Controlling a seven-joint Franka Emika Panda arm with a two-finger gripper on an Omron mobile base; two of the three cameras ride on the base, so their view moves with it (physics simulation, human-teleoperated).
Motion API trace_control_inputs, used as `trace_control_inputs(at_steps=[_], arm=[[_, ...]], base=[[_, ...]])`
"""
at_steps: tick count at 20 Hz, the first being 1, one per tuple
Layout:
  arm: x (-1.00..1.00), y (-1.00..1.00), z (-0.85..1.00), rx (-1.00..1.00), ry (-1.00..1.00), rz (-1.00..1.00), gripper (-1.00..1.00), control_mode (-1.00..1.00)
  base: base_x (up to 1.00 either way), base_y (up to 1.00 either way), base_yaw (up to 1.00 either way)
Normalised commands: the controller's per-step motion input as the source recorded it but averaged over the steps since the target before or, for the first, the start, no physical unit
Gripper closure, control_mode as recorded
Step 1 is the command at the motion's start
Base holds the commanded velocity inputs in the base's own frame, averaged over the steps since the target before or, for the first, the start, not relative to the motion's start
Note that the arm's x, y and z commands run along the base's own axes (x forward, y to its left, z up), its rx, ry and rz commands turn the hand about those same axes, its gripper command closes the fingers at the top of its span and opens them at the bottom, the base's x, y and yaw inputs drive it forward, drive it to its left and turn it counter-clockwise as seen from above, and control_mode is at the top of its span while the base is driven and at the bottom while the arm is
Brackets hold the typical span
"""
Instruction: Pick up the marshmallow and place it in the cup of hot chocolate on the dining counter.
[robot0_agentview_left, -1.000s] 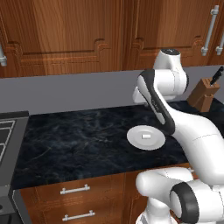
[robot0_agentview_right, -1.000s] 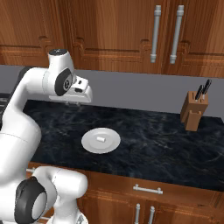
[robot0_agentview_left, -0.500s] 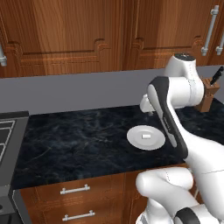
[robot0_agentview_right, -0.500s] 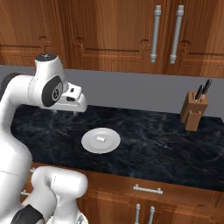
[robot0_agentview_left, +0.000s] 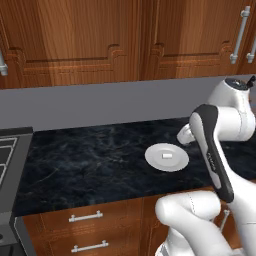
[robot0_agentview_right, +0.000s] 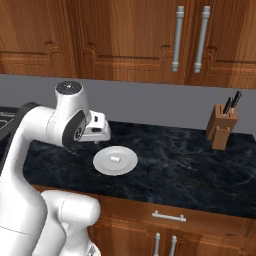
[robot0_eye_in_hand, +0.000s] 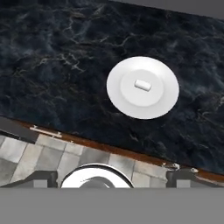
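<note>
- Jaws spread wide, nothing between them; in the hand view the two dark fingertips (robot0_eye_in_hand: 41, 177) sit far apart at the bottom edge, so the gripper (robot0_eye_in_hand: 114, 178) is empty.
- Gripper hangs well above the counter (robot0_eye_in_hand: 52, 65), looking down and a bit forward; from the right base view the hand (robot0_agentview_right: 96, 129) sits just behind and to the left of the plate (robot0_agentview_right: 127, 162), clear of it.
- Marshmallow (robot0_eye_in_hand: 142, 85) lies on the middle of the plate (robot0_eye_in_hand: 162, 98), ahead of the jaws and slightly to the right of their centreline in the hand view. Not touching anything but the plate.
- Its long axis runs roughly across the hand view, tilted a little down to the right, so close to parallel with the line between the fingertips. My read: the wrist needs about a quarter turn so the pads close across the short side, then a move forward and straight down.
- Same marshmallow (robot0_agentview_left: 167, 156) from the left base view: mid-plate (robot0_agentview_left: 152, 159), just left of the forearm.
- Risk as I judge it: tiny block on a slick plate, an off-centre close may just nudge it.
</note>
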Motion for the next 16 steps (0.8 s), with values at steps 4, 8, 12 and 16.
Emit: trace_control_inputs(at_steps=[4, 8, 12, 16], arm=[[0.00, -0.42, -0.27, 0.00, -0.01, 0.34, -1.00, -1.00], [0.09, -0.42, -0.30, 0.07, -0.06, 0.37, -1.00, -1.00], [0.42, -0.34, -0.29, 0.17, -0.09, 0.34, -1.00, -1.00], [0.44, -0.23, -0.38, 0.06, -0.09, 0.31, -1.00, -1.00]], base=[[0.00, 0.00, 0.00], [0.00, 0.00, 0.00], [0.00, 0.00, 0.00], [0.00, 0.00, 0.00]])
